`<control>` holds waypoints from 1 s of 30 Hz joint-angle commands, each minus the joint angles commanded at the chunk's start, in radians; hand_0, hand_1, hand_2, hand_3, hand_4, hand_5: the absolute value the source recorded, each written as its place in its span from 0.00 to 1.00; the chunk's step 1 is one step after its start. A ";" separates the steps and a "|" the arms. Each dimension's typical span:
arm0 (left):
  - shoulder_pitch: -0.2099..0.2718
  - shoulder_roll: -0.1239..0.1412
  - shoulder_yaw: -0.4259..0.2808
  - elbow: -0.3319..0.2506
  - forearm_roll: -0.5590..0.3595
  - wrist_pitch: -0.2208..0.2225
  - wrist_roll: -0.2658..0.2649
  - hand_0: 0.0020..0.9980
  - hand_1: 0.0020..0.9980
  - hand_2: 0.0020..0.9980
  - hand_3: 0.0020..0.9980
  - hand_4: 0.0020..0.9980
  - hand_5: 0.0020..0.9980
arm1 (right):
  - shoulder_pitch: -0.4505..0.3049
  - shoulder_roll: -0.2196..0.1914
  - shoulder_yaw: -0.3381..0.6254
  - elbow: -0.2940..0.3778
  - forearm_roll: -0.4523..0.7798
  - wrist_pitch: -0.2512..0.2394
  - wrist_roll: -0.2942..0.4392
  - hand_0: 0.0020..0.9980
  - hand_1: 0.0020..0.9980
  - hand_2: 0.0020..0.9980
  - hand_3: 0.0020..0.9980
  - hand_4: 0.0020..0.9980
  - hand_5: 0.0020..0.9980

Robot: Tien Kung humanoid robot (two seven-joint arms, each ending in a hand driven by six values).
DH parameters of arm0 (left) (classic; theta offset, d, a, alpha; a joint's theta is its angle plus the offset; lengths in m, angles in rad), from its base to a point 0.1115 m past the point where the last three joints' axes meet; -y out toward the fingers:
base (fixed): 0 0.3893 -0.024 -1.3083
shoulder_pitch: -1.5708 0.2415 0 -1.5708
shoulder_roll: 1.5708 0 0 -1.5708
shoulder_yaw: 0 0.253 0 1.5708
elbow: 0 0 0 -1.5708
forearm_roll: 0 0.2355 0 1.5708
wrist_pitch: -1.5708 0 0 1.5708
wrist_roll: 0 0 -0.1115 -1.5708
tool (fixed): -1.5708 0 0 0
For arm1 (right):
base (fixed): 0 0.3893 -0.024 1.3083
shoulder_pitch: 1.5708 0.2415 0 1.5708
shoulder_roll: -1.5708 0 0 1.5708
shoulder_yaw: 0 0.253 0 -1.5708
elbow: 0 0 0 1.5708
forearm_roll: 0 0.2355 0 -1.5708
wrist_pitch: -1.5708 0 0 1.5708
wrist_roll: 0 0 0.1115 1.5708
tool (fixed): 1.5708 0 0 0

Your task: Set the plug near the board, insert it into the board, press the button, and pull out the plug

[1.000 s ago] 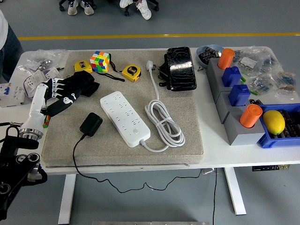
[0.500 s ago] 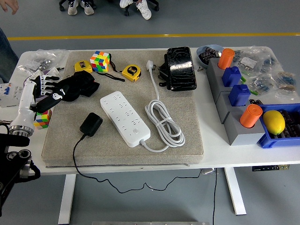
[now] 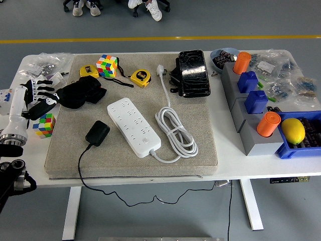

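Observation:
The black plug [image 3: 97, 133] lies on the grey mat [image 3: 200, 150], its black cable running off the front edge. The white power board [image 3: 134, 126] lies slantwise just right of it, not touching, with its button [image 3: 145, 141] near the front end. The board's own white cord [image 3: 175, 131] is coiled to its right. My left hand [image 3: 41, 93] hovers at the table's left edge, left of the mat, fingers spread and empty, well away from the plug. My right arm is out of view.
A black cloth [image 3: 80, 93] lies between my hand and the board. A colour cube [image 3: 44, 124] sits just right of my forearm; another cube [image 3: 107, 65], two yellow tape measures [image 3: 140, 78] and a black bag [image 3: 192, 73] lie at the back. Grey blocks [image 3: 251, 128] and a blue bin [image 3: 301, 148] stand right.
My left arm has drawn back to the left, off the mat and off the black cloth, uncovering the nearer cube. The person at the upper left has gone from view.

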 joint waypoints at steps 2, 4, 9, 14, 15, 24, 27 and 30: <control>0.003 0.004 -0.007 -0.008 0.002 -0.015 0.002 0.33 0.47 0.50 0.55 0.85 0.33 | -0.003 -0.001 0.001 0.001 -0.005 0.001 -0.002 0.55 0.57 0.52 0.50 0.81 0.35; 0.009 0.006 -0.013 -0.015 0.004 -0.021 0.005 0.33 0.47 0.50 0.55 0.85 0.33 | -0.005 -0.003 0.005 0.002 -0.008 0.000 -0.002 0.55 0.57 0.52 0.50 0.81 0.35; 0.033 0.009 -0.031 -0.033 0.010 -0.022 0.011 0.33 0.46 0.50 0.55 0.85 0.33 | -0.013 -0.011 0.006 0.002 -0.008 -0.001 -0.004 0.55 0.57 0.52 0.50 0.81 0.35; 0.064 0.019 -0.043 -0.053 0.012 -0.025 0.018 0.33 0.46 0.50 0.55 0.85 0.33 | -0.027 -0.008 0.015 0.001 -0.006 0.000 -0.005 0.55 0.57 0.53 0.50 0.81 0.36; 0.069 0.019 -0.046 -0.057 0.012 -0.025 0.019 0.33 0.46 0.50 0.55 0.85 0.33 | -0.028 -0.007 0.016 0.001 -0.005 -0.001 -0.005 0.55 0.57 0.53 0.50 0.81 0.36; 0.088 0.019 -0.048 -0.083 0.016 -0.028 0.027 0.33 0.46 0.50 0.55 0.85 0.33 | -0.033 0.004 0.011 -0.005 0.014 0.001 -0.006 0.55 0.58 0.53 0.50 0.82 0.36; 0.089 0.021 -0.046 -0.085 0.016 -0.027 0.028 0.33 0.46 0.50 0.55 0.85 0.33 | -0.033 0.004 0.019 -0.004 0.009 0.002 -0.007 0.55 0.58 0.53 0.50 0.82 0.36; 0.084 0.019 -0.043 -0.080 0.018 -0.028 0.032 0.33 0.46 0.50 0.55 0.85 0.33 | -0.032 0.005 0.023 -0.004 0.008 0.002 -0.007 0.55 0.58 0.53 0.50 0.82 0.36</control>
